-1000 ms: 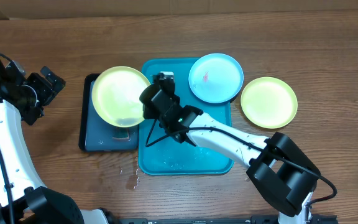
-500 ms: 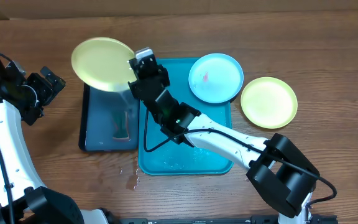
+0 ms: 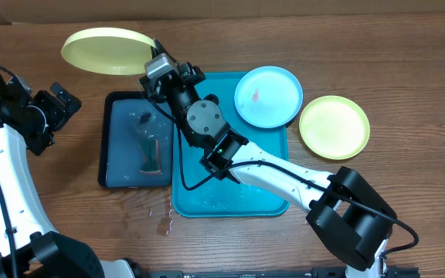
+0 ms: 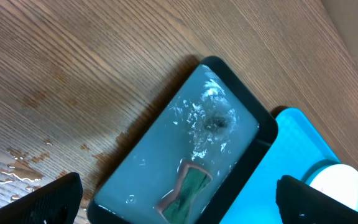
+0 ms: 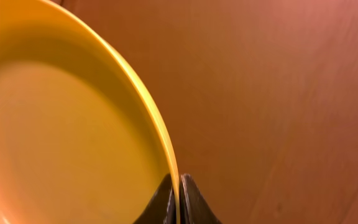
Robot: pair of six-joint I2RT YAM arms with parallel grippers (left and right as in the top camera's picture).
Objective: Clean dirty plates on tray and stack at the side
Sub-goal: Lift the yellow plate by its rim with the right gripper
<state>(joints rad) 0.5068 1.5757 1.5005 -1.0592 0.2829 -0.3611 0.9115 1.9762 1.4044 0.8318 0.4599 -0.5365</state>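
Count, overhead view:
- 3 plates: raised yellow-green plate (image 3: pixel 107 51), second yellow-green plate (image 3: pixel 334 127), and one light cyan plate (image 3: pixel 268 96)
- 2 trays: one bright cyan tray (image 3: pixel 230 202), one dark tray (image 3: pixel 113 179)
- 1 sponge (image 3: pixel 152 150)
- 2 grippers: left gripper (image 3: pixel 59 112), right gripper (image 3: pixel 154 64)

table (image 3: pixel 408 46): grained wood | plates (image 3: pixel 334 127): glossy plastic | tray (image 3: pixel 230 197): smooth plastic (wet)

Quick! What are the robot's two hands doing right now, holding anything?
Left gripper: open, holding nothing.
Right gripper: shut on the rim of the yellow-green plate.
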